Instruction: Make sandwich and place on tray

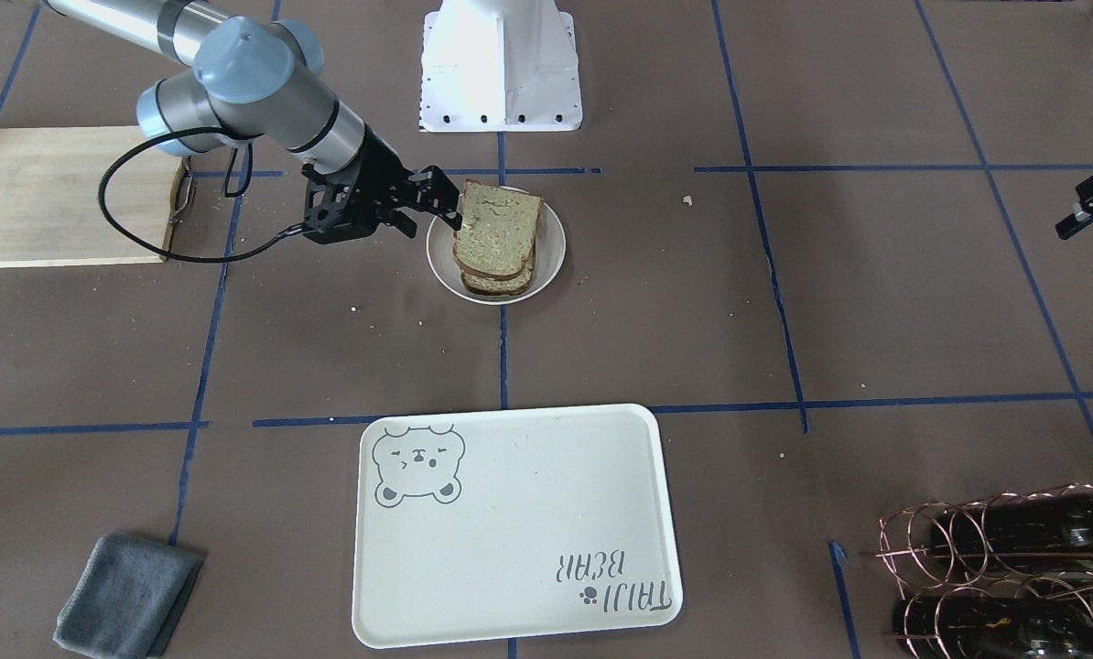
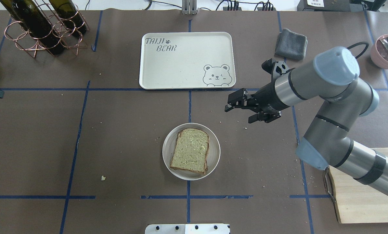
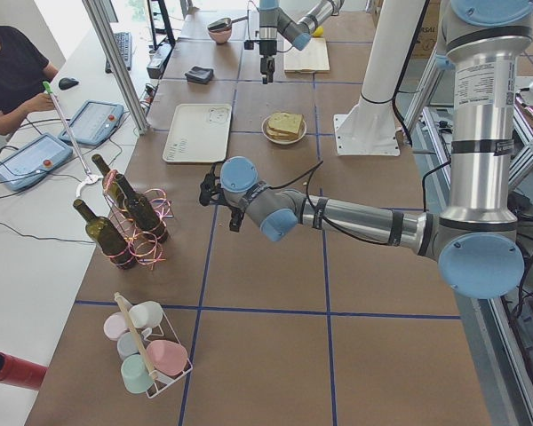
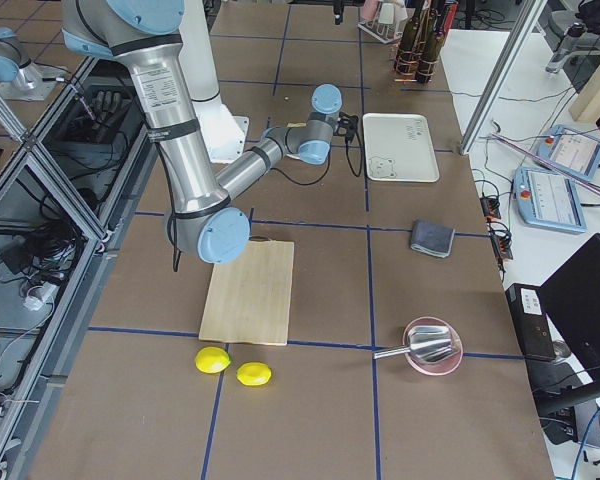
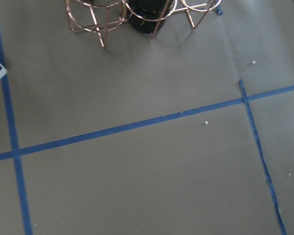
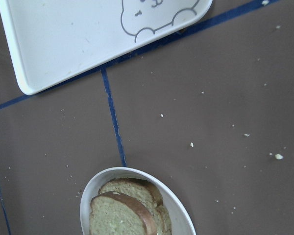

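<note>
Sandwich (image 2: 190,151) stacked in round plate (image 2: 215,155), centre of the overhead view, well apart from tray (image 2: 187,65) at top centre. Right gripper (image 2: 233,103) hovers right of plate, jaws parted. Left gripper (image 1: 1082,218) at frame edge, can't tell its state.

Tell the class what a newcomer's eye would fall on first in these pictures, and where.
The stacked bread slices of the sandwich on a small round white plate near the table's middle draw the eye first. The right gripper hangs open close by, on the robot's right of the plate, holding nothing. Beyond the plate lies the big cream tray with its bear drawing, nothing on it.
</note>
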Robot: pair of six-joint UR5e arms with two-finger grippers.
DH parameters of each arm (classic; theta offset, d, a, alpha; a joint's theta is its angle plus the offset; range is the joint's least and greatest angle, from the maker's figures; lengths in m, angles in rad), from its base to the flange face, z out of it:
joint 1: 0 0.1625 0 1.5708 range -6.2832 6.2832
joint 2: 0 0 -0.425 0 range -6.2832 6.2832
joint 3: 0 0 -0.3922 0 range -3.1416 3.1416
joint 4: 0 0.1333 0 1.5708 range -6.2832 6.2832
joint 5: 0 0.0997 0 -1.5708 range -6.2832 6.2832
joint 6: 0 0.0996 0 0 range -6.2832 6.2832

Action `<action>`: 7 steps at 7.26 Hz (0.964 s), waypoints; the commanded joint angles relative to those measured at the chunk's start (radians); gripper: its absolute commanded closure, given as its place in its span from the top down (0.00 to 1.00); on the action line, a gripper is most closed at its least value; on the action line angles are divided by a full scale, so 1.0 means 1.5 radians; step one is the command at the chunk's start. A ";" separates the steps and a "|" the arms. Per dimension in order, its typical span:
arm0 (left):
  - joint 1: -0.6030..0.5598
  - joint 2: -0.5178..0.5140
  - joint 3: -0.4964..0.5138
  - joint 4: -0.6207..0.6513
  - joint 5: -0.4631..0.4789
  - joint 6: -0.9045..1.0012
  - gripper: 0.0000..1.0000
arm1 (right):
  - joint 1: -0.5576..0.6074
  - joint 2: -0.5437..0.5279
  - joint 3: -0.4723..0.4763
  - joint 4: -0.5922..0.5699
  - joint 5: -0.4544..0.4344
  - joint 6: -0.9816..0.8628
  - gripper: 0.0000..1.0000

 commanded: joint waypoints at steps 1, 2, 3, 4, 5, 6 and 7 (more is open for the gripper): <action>0.180 -0.119 -0.013 -0.034 0.078 -0.315 0.89 | 0.091 -0.055 -0.004 0.001 0.065 -0.093 1.00; 0.273 -0.180 -0.011 -0.029 0.167 -0.434 0.79 | 0.126 -0.081 -0.006 -0.003 0.082 -0.161 1.00; 0.326 -0.211 -0.006 -0.025 0.197 -0.486 0.70 | 0.140 -0.094 -0.012 -0.004 0.086 -0.197 1.00; 0.377 -0.219 -0.006 0.007 0.250 -0.488 0.65 | 0.150 -0.095 -0.021 -0.003 0.087 -0.202 1.00; 0.406 -0.264 0.001 0.080 0.317 -0.485 0.62 | 0.152 -0.096 -0.025 -0.003 0.087 -0.204 1.00; 0.442 -0.294 0.006 0.131 0.360 -0.484 0.60 | 0.152 -0.094 -0.031 -0.001 0.087 -0.207 1.00; 0.449 -0.307 0.007 0.137 0.375 -0.483 0.59 | 0.151 -0.094 -0.033 0.000 0.087 -0.208 1.00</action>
